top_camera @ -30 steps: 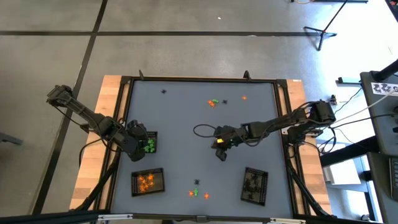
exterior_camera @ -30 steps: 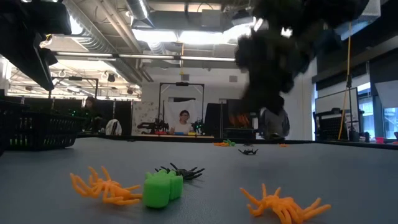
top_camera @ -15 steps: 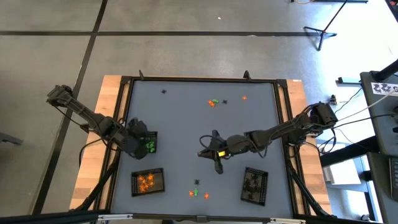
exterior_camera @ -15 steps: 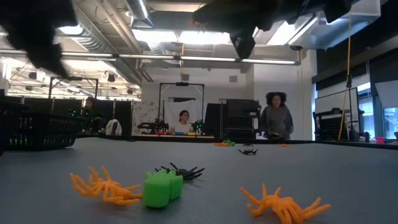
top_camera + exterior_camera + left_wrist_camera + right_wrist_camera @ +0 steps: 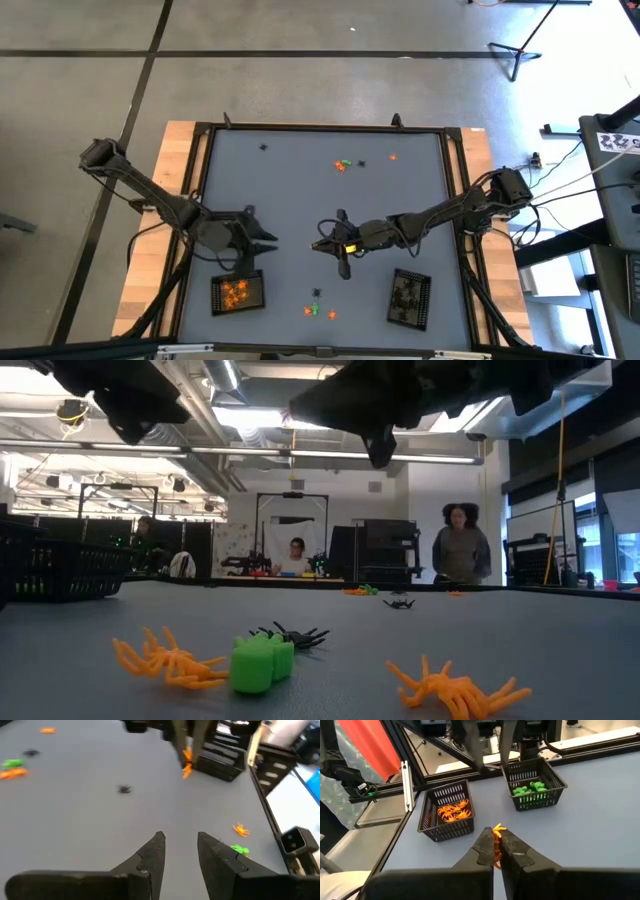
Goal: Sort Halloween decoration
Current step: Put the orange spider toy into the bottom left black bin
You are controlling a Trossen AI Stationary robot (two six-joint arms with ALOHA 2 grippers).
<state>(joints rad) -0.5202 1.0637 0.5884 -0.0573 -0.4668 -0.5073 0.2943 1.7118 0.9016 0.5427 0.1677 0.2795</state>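
Note:
The Halloween decoration lies scattered as tiny trinkets: a near cluster (image 5: 318, 310) of orange spiders (image 5: 165, 660), a green piece (image 5: 260, 662) and a black spider (image 5: 295, 635), and a far cluster (image 5: 343, 165). My right gripper (image 5: 322, 244) hangs over the table's middle, shut on an orange spider (image 5: 496, 832). My left gripper (image 5: 268, 235) stands open above the table's left side, pointing toward the right gripper, with nothing between its fingers (image 5: 155, 851). The green-filled basket (image 5: 535, 785) sits below it. My right gripper pinches the orange spider (image 5: 496, 836) between its two fingertips. Some legs stick out past the tips and some show in the slit between the fingers. The fingers point nearly level toward the table's left side, and the spider is lifted clear of the table.
A basket of orange spiders (image 5: 238, 291) stands at the near left and a basket of black ones (image 5: 409, 297) at the near right. Single trinkets lie far out: one black (image 5: 263, 147), one orange (image 5: 393, 157). People stand in the room beyond the table (image 5: 462, 550).
My right gripper has carried the orange spider toward the table's left and a little up, tipping from pointing down to nearly level. My left gripper has swung up out of the green basket and reached toward the table's middle, now pointing almost level.

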